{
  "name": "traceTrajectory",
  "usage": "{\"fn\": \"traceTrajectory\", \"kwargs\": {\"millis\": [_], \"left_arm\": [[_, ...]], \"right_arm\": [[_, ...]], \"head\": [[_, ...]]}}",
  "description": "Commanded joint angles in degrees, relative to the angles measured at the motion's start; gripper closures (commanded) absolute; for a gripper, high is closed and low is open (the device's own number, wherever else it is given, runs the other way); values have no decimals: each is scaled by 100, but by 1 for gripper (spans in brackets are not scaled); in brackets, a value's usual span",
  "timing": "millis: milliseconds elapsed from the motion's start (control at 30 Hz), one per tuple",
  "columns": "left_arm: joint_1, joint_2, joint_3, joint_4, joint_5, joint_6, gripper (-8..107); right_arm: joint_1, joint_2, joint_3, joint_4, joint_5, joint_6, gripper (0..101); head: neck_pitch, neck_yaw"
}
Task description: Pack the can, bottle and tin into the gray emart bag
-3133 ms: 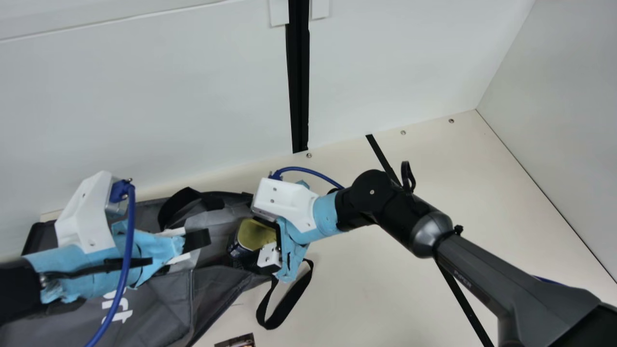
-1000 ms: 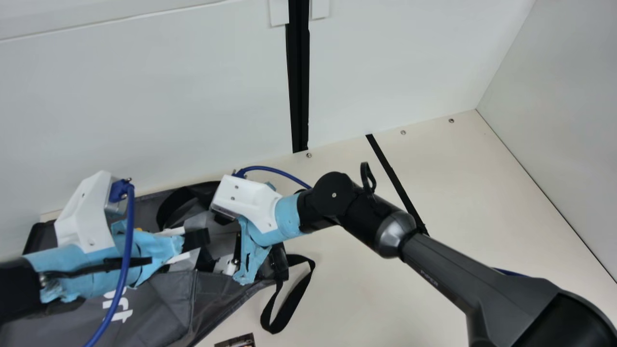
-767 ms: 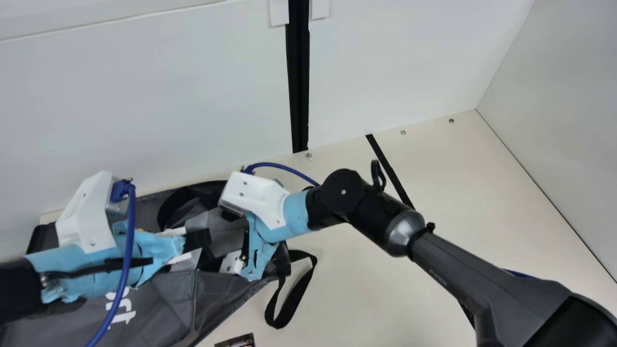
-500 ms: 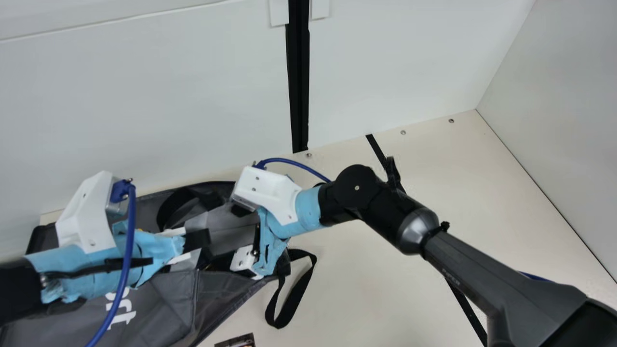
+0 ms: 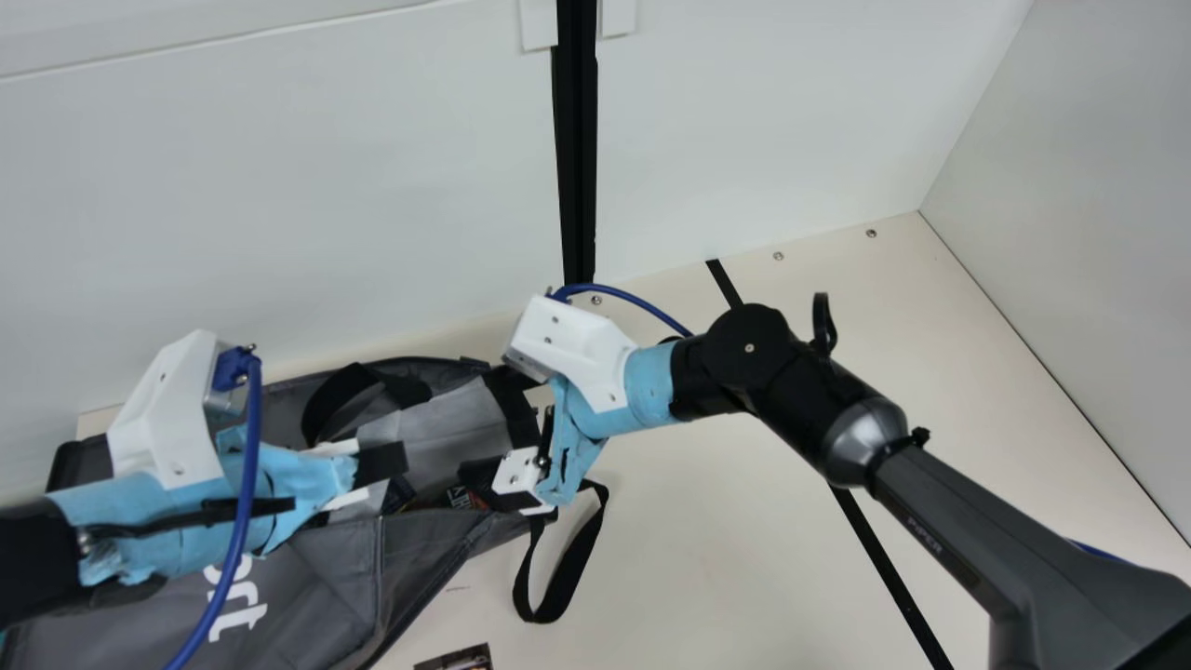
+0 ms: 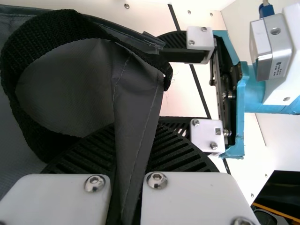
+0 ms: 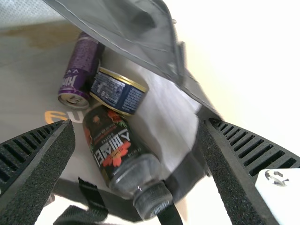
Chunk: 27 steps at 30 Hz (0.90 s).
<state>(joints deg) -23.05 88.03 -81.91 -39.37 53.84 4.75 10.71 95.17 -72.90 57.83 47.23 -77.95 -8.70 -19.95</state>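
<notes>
The left end effector [image 5: 395,459] pinches the rim of the bag [image 5: 307,577], partly hiding it; below the spread right end effector [image 5: 498,428], inside, lie bottle [image 7: 117,150], tin [image 7: 117,91] and can [image 7: 82,68].

We see the can [image 7: 84,63], tin [image 7: 115,92] and bottle [image 7: 115,143] in the bag [image 5: 312,577] on the desk [image 5: 726,549], the tin beside both the others.

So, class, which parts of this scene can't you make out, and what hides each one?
- Main view: part of the lettering on the gray bag, behind the left arm and its blue cable.
- Main view: the rest of the dark printed item, cut off by the bottom edge.
- Right wrist view: the far end of the can, under the bag's rim.
- Right wrist view: the underside of the bottle, turned away.
</notes>
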Motion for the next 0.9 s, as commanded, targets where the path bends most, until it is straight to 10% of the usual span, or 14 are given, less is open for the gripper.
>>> {"fn": "traceTrajectory", "kwargs": {"millis": [0,867], "left_arm": [[0,0,0,0,0,0,89],[0,0,0,0,0,0,89]], "right_arm": [[-64,-47,56,-3,-15,10,10],[-618,-1005,750,-502,-672,736,10]], "head": [[-130,-5],[-130,-5]]}}
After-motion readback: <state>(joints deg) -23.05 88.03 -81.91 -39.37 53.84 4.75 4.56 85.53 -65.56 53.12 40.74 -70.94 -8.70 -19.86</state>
